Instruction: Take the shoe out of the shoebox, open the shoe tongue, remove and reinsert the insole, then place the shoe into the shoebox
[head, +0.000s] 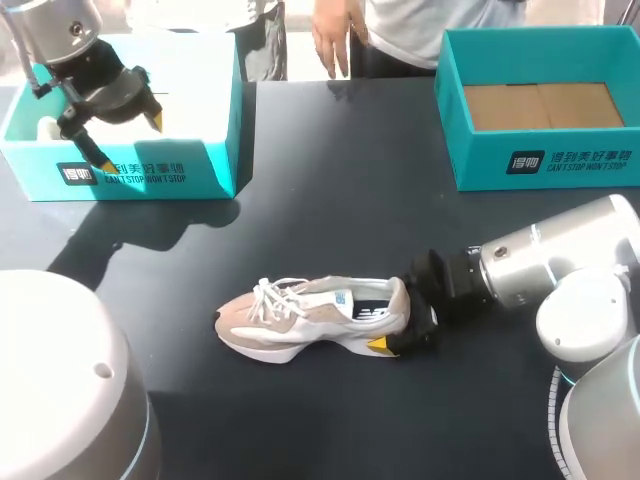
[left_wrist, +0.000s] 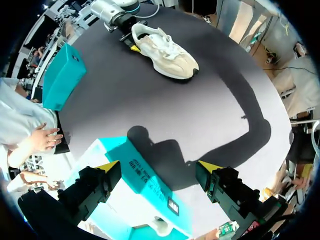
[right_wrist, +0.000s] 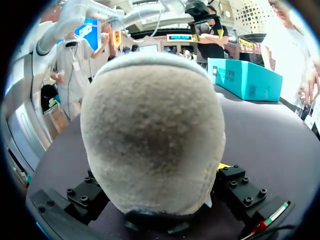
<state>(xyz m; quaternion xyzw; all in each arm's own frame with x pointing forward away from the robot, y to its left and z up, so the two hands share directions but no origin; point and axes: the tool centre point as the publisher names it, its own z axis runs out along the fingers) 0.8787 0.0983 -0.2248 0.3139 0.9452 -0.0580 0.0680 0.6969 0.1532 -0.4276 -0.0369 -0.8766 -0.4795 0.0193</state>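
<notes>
A beige and white shoe (head: 315, 318) lies on its sole on the black table, toe to the left. My right gripper (head: 405, 322) stands at its heel with a finger on each side, shut on the shoe. In the right wrist view the suede heel (right_wrist: 152, 130) fills the space between the fingers (right_wrist: 240, 192). My left gripper (head: 130, 142) hangs open and empty above the front wall of the teal shoebox (head: 150, 172) at the back left. In the left wrist view that shoebox (left_wrist: 145, 180) lies below the gripper (left_wrist: 159, 166), and the shoe (left_wrist: 167, 50) lies far ahead of it.
A second teal box (head: 540, 160) with a brown cardboard floor stands at the back right. A small white object (head: 47, 128) rests inside the left shoebox. Bare black table lies between the boxes and the shoe.
</notes>
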